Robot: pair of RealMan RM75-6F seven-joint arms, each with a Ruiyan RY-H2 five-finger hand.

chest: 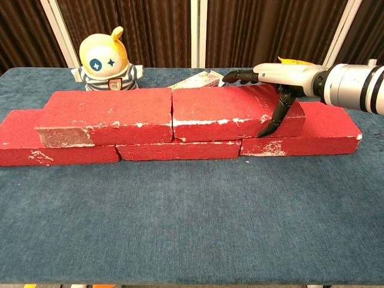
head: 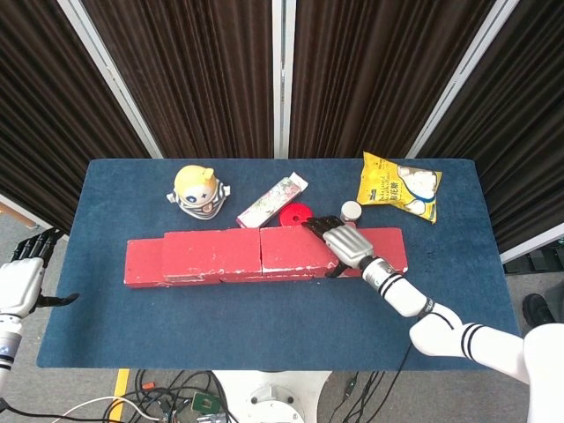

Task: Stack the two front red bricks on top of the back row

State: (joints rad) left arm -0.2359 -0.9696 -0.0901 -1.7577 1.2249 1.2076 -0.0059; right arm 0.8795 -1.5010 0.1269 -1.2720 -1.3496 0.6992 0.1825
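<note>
Three red bricks form the bottom row point(chest: 327, 129) on the blue table. Two more lie on top of it: the upper left brick point(chest: 111, 108) point(head: 211, 251) and the upper right brick point(chest: 219, 111) point(head: 295, 248), end to end. My right hand point(chest: 282, 78) point(head: 344, 242) grips the right end of the upper right brick, thumb down its front face and fingers over its back edge. My left hand point(head: 22, 282) hangs off the table's left edge, fingers apart, holding nothing.
Behind the bricks stand a yellow plush toy point(head: 197, 189), a pink box point(head: 273, 200), a red disc point(head: 297, 214) and a small white-capped bottle point(head: 351, 210). A yellow snack bag point(head: 399, 185) lies at the back right. Blue cloth point(chest: 192, 222) stretches in front of the bricks.
</note>
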